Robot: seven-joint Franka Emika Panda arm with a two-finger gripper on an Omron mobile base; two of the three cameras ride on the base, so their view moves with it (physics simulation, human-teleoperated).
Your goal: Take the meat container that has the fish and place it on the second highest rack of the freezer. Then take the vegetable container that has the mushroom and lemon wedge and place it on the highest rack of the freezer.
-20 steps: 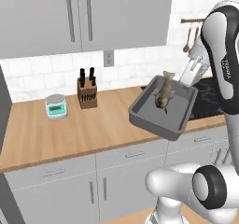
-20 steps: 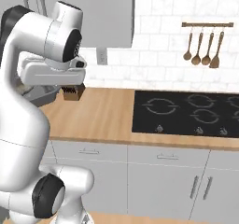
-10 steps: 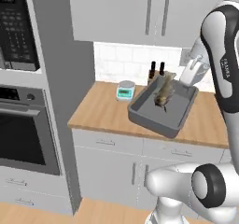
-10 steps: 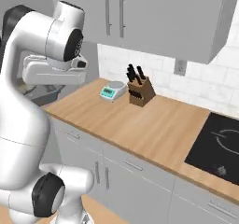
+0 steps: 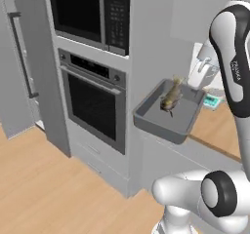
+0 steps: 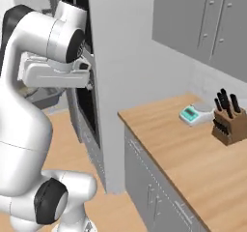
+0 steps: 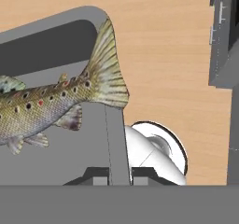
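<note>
The meat container, a flat grey metal tray, hangs level in the air in front of the oven. My gripper is shut on its far right rim. The fish lies lengthwise inside it. In the hand view the tray's rim runs up between my fingertips, with the spotted fish to the left on the tray floor. The freezer stands at the far left, with its dark bar handle facing me. The vegetable container, mushroom and lemon wedge are out of view.
A built-in oven and microwave fill the tall column right of the freezer. The wooden counter to the right carries a small scale and a knife block. Wood floor lies open in front of the units.
The whole view has swung left as the base moved: counter, scale and knife block slid right, oven and freezer came into view. The tray with the fish stays in my shut gripper.
</note>
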